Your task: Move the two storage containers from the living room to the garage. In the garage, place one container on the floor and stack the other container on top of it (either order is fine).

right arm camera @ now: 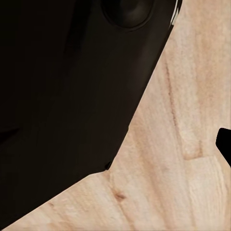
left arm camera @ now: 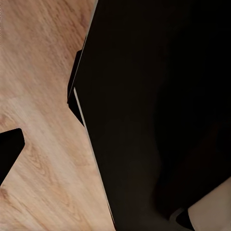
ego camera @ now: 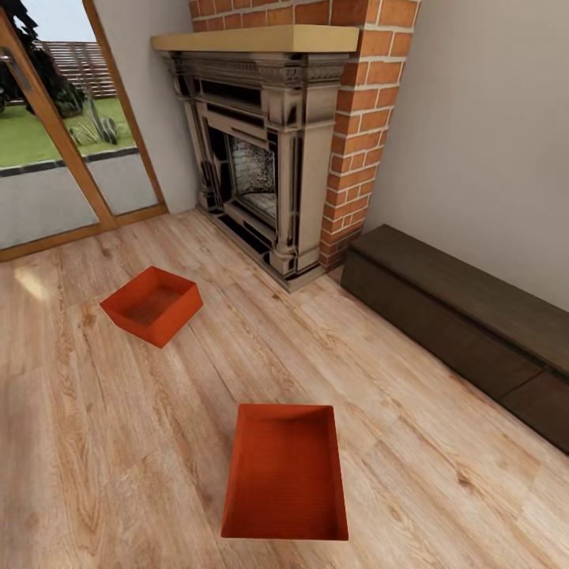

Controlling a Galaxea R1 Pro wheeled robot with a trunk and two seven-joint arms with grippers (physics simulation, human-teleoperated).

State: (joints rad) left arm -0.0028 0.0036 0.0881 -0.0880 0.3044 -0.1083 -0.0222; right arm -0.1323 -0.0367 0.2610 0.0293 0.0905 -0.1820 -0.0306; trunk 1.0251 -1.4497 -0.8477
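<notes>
Two orange-red storage containers lie on the living room's light wood plank floor in the head view. The near container point(ego camera: 286, 472) sits close in front of me, open side up and empty. Further off to the left, the far container point(ego camera: 152, 305) stands turned at an angle, also empty. In the left wrist view a dark fingertip point(left arm camera: 8, 151) pokes in over the planks beside my black body. A similar dark fingertip point(right arm camera: 224, 146) shows at the edge of the right wrist view. Neither view reveals how the jaws stand.
An ornate fireplace point(ego camera: 261, 150) with a brick column point(ego camera: 363, 118) stands ahead. A long dark low cabinet point(ego camera: 466, 324) runs along the right wall. Wood-framed glass doors point(ego camera: 55, 142) are at the left. Bare plank floor lies between and around the containers.
</notes>
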